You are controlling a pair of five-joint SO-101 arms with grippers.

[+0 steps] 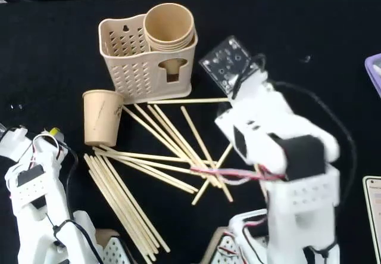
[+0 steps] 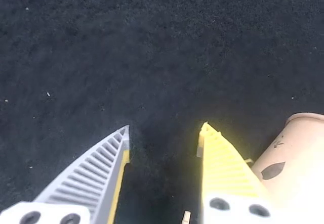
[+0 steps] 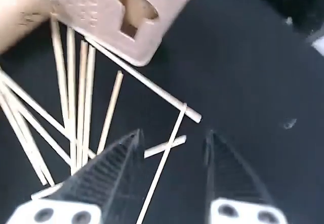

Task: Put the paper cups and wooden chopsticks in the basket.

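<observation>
I judge this job partly done: the basket (image 1: 128, 67) at the far side of the table (image 1: 47, 49) already holds stacked paper cups (image 1: 169, 25), but one loose cup (image 1: 102, 118) lies on its side on the cloth just near-left of it. The wooden chopsticks (image 1: 161, 157) all lie scattered across the middle, none in the basket as far as I can see. My right gripper (image 3: 172, 135) hangs over the right end of that scatter with its black jaws spread and nothing pinched. One chopstick (image 3: 159, 171) runs through the gap between them, lying on the table below rather than held, with the basket just beyond. My left gripper (image 2: 164, 133) sits at the near left, jaws spread over bare cloth, and the loose cup is just beside its yellow jaw, outside the gap
</observation>
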